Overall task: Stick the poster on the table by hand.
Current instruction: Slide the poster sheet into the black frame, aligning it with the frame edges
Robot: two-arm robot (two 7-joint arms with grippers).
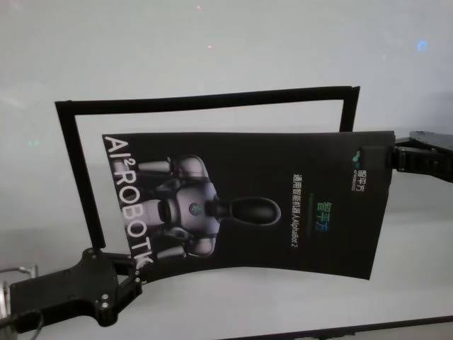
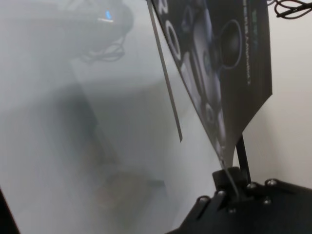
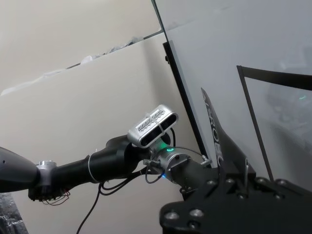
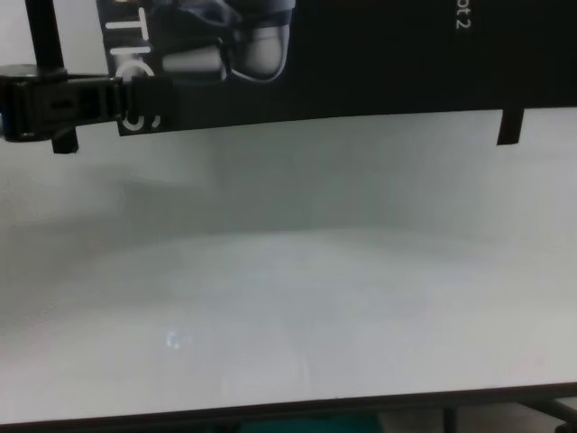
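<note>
Counted two grippers, one poster, one table and three tape strips forming an open frame.

Left side: left gripper (image 1: 131,273) positioned at the near left corner of the poster (image 1: 248,205), fingers closed on that corner beside the white "ROBOTIC" lettering. Confirmed in the left wrist view, with the sheet edge pinched between the fingertips (image 2: 229,178). Seen in the chest view as a black arm reaching in from the left onto the poster's lower left corner (image 4: 135,99).

Centre: poster held clear of the table (image 1: 212,57), slightly bowed, spanning between both grippers, printed face toward the head camera. Grey-white robot picture located left of centre, small text columns to its right. Tape strips (image 1: 205,100) laid as one long strip along the far side, one down the left and one down the right, mostly hidden behind the poster; the poster overlapped the frame's near area.

Right side: right gripper (image 1: 388,157) positioned at the far right corner of the poster, fingers clamped on the sheet edge near the small logo.
</note>
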